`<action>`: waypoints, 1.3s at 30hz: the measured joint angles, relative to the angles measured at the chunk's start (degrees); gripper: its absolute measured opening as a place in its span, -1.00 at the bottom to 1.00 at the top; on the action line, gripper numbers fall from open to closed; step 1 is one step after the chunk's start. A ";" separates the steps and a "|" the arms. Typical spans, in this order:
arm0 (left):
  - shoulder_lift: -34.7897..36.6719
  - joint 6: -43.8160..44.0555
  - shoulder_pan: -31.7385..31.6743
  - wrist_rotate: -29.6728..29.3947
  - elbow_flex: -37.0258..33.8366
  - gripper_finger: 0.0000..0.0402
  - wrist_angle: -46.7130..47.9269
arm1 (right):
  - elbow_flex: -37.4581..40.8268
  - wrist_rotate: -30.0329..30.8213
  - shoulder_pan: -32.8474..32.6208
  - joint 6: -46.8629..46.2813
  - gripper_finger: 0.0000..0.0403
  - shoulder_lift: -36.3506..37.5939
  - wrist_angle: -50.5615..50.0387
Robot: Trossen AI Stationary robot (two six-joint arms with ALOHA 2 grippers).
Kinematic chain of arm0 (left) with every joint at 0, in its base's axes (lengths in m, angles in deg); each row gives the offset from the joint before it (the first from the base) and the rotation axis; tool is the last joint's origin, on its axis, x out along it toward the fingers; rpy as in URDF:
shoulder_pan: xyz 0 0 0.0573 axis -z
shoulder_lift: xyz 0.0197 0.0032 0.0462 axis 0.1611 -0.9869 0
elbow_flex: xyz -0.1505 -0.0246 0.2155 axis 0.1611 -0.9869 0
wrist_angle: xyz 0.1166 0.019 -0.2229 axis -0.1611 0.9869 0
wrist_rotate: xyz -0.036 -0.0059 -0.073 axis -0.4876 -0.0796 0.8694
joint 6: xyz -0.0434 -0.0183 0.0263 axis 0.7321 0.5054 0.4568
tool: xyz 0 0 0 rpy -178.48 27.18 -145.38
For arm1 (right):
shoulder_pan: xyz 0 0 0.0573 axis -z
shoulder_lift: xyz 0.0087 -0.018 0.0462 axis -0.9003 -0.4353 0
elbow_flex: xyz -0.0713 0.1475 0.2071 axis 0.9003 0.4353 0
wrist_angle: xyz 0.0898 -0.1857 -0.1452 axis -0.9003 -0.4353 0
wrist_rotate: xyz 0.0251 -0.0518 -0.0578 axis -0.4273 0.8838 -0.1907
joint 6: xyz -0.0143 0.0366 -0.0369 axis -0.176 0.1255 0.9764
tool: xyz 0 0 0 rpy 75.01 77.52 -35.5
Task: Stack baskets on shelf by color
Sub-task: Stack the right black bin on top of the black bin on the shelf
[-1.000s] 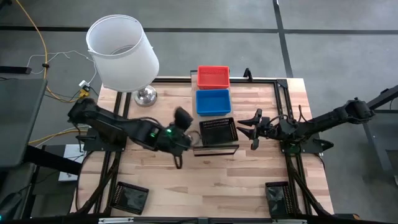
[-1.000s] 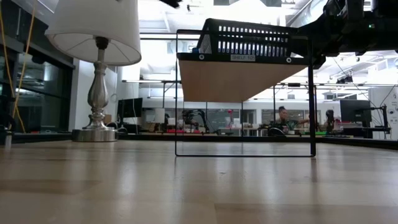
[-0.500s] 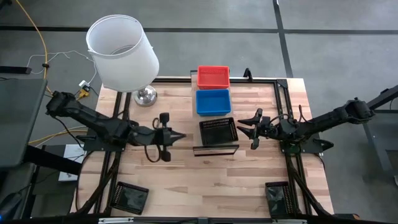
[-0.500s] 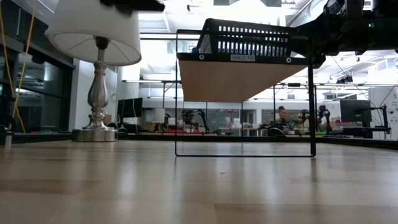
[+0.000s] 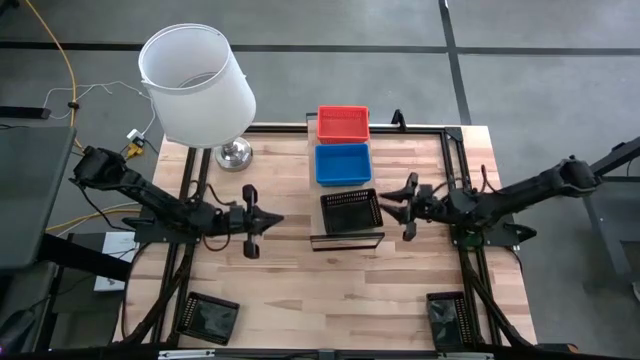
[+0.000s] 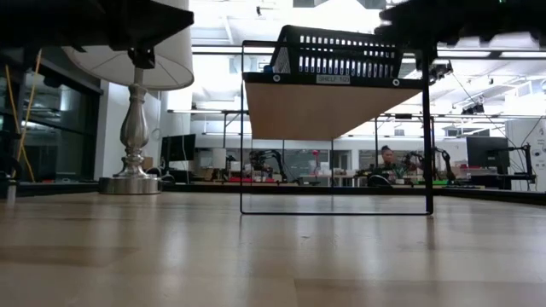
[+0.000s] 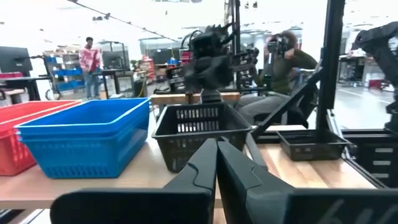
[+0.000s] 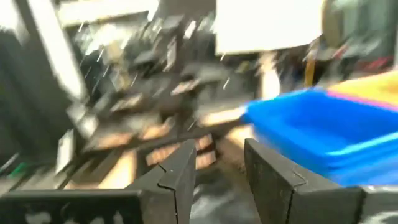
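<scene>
Since a second ago, left gripper (image 5: 272,219) has pulled back left, fingers pressed together; right gripper (image 5: 392,204), fingers parted, should clear the black basket (image 5: 351,210) on the shelf (image 5: 346,239).

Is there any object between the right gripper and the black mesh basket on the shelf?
Nothing visible. The right gripper is open beside the black plastic mesh basket on the light-wood shelf, with only bare gap between them.

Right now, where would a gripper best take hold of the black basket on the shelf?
Probably by a long rim of the black basket, from above: it sits upright and open-topped at the shelf's near end, close beside the blue basket, with thin mesh walls.
</scene>
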 joint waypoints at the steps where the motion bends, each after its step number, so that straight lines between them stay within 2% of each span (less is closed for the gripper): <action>1: 0.00 -0.35 -0.02 -0.01 0.07 -1.00 -0.01 | -3.46 -1.31 -0.94 -1.46 -0.38 0.12 -7.72; 3: 0.00 -0.83 -0.02 -0.08 0.10 -1.00 -0.09 | -12.14 -4.14 -3.01 -6.00 -0.38 -0.16 -26.53; 5: 0.00 -0.90 -0.02 -0.08 0.10 -1.00 0.03 | -20.63 -7.11 -5.50 -14.12 -0.38 -1.57 -46.46; 7: 0.00 -1.01 -0.02 -0.08 0.10 -1.00 0.07 | -27.66 -9.98 -8.74 -23.77 -0.38 -3.88 -62.26; 9: 0.00 -1.01 -0.02 -0.08 0.10 -1.00 0.28 | -32.54 -11.43 -13.49 -33.16 -0.38 -6.09 -72.37; 12: 0.00 -1.01 -0.02 -0.08 0.11 -1.00 0.46 | -37.40 -12.52 -21.56 -46.29 -0.38 -9.50 -80.76; 16: 0.00 -1.01 -0.02 -0.08 0.12 -1.00 0.50 | -40.32 -11.10 -31.82 -59.04 -0.38 -14.48 -85.90; 19: 0.00 -1.02 -0.02 -0.08 0.12 -1.00 0.52 | -39.99 -11.48 -37.15 -63.53 -0.38 -18.66 -87.70; 27: 0.00 -1.03 -0.02 -0.08 0.15 -1.00 0.96 | -38.69 -23.48 -43.59 -62.41 -0.38 -29.89 -90.55; 33: 0.00 -1.02 -0.02 -0.08 0.19 -1.00 1.66 | -38.66 -22.81 -45.42 -56.08 -0.38 -36.16 -93.38; 39: -0.02 -1.03 -0.01 -0.08 0.19 -1.00 2.25 | -38.64 -21.13 -45.43 -54.30 -0.38 -40.29 -95.82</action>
